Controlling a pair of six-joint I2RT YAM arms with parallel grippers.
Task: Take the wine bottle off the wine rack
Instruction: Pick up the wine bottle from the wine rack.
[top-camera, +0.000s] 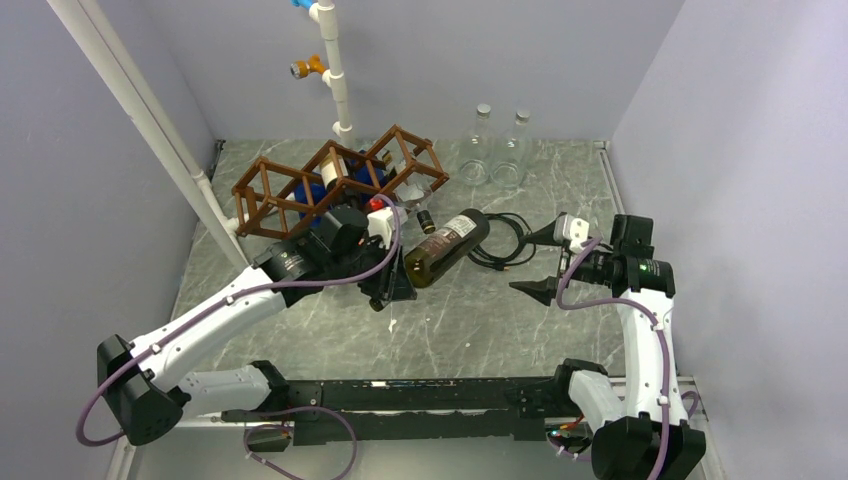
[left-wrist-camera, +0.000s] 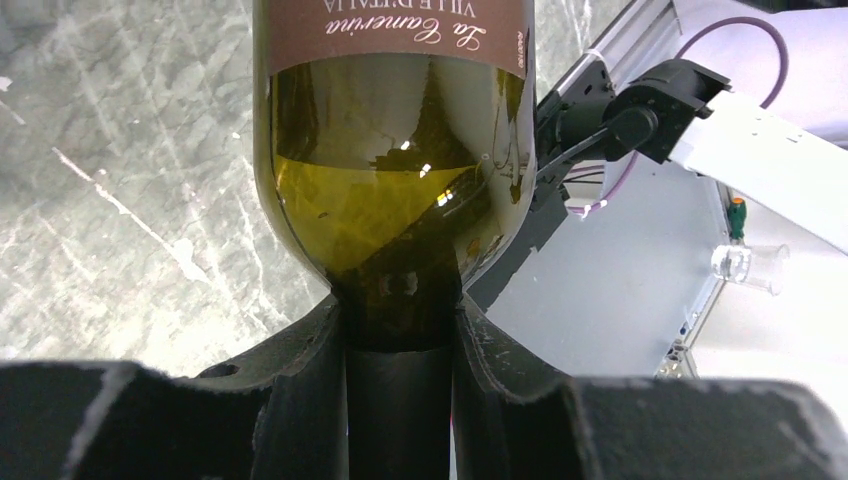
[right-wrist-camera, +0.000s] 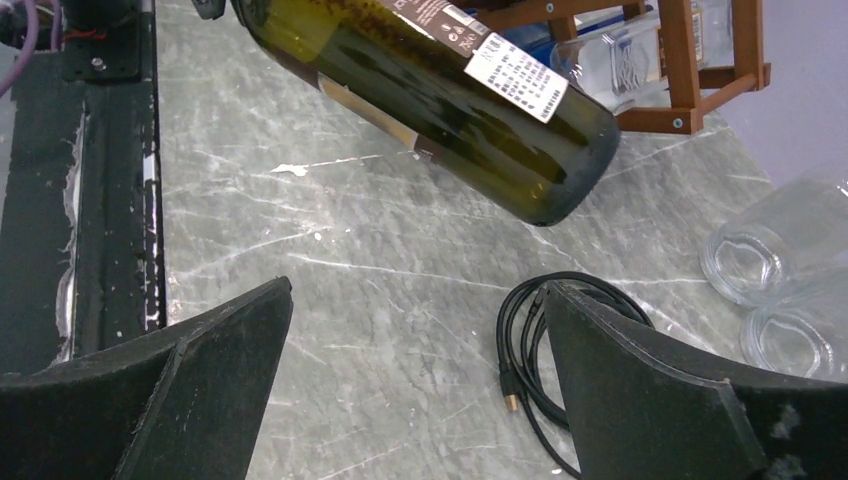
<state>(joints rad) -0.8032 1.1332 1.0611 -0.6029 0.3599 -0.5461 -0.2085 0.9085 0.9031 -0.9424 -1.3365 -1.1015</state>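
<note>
Left gripper (left-wrist-camera: 400, 400): clamped tight on the neck of the wine bottle (left-wrist-camera: 390, 180), jaws pressed to either side just under the shoulder.
Wine bottle's place: held out in front of the right end of the wine rack (top-camera: 335, 180), clear of its cells; could not be told whether the base touched the table (top-camera: 480, 330).
Long axis: ran near level, from the neck at the left gripper, away and rightward, to the base at the far end.
Right gripper (top-camera: 535, 263): stood wide apart with nothing between the jaws, near the bottle's base but not touching it.
Nearer arm: the left, gripping the neck; the right lay just off the base end.
Coming move, as judged: turned on the right gripper taking the bottle by its base end as the left let go of the neck.
Front label (left-wrist-camera: 390, 35): brown, with pale script read as "La Camerina" as far as could be made out; the capitals above cut off by the frame edge.
Back sticker (right-wrist-camera: 515, 78): white, printed too small to read.
</note>
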